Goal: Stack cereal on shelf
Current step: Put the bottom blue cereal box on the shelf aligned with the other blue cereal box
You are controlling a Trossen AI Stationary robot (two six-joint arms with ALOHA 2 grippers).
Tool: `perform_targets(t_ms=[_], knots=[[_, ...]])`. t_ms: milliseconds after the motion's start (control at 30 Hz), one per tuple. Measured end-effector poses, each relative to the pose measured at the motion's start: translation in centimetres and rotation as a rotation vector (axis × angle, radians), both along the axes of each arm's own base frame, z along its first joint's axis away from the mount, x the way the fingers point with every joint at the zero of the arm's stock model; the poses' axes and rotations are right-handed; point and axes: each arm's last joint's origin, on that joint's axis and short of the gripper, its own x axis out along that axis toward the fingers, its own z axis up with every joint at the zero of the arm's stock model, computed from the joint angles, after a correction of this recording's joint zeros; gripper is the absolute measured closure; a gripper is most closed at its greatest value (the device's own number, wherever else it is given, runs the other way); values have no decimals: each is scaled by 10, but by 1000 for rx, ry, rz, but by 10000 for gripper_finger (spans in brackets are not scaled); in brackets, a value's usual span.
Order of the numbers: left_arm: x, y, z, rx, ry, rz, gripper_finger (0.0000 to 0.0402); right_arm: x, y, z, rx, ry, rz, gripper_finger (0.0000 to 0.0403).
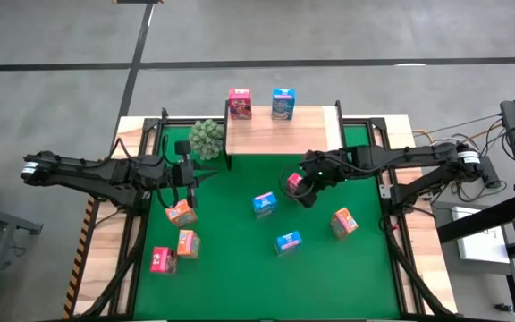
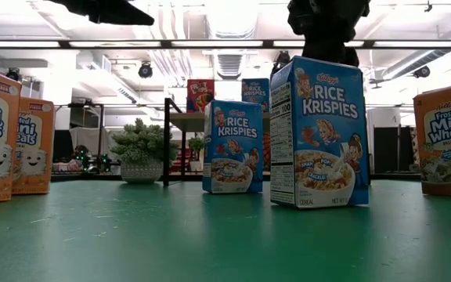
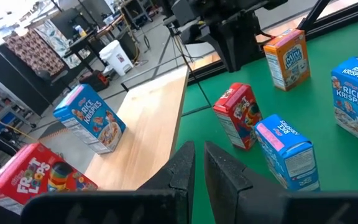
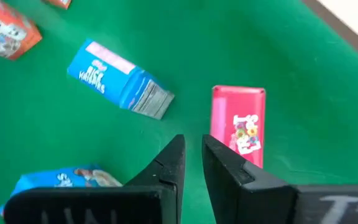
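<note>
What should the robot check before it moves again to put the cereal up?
1. Room on the shelf: ok. Only a pink-red box and a blue box stand along its far edge.
2. Next box within reach: ok. A pink-red box on the mat stands upright just beyond the right gripper.
3. Left gripper out of the way: ok. It is shut, empty and off by the shelf's left end.
4. Plant off the board: ok. It sits beside the left corner.
5. All boxes stacked: not ok. Seven are on the green mat.
</note>
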Motion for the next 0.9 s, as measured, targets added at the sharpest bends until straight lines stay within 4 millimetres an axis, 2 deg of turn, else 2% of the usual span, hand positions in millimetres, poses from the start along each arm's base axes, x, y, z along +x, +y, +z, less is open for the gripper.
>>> perform_targets(t_ms=[133, 333, 400, 600, 900], knots=[[0, 0, 1, 24, -8, -6, 387, 3, 2, 2, 2, -38, 2, 335], [1, 0, 3, 52, -12, -13, 387, 3, 3, 2, 56, -47, -38, 257], [1, 0, 3, 62, -9, -15, 387, 4, 6, 2, 109, -49, 29, 233], [1, 0, 4, 79, -18, -19, 387, 14, 40, -6, 49, -51, 327, 203], [1, 0, 5, 83, -26, -19, 387, 46, 85, -13, 23, -54, 450, 202]])
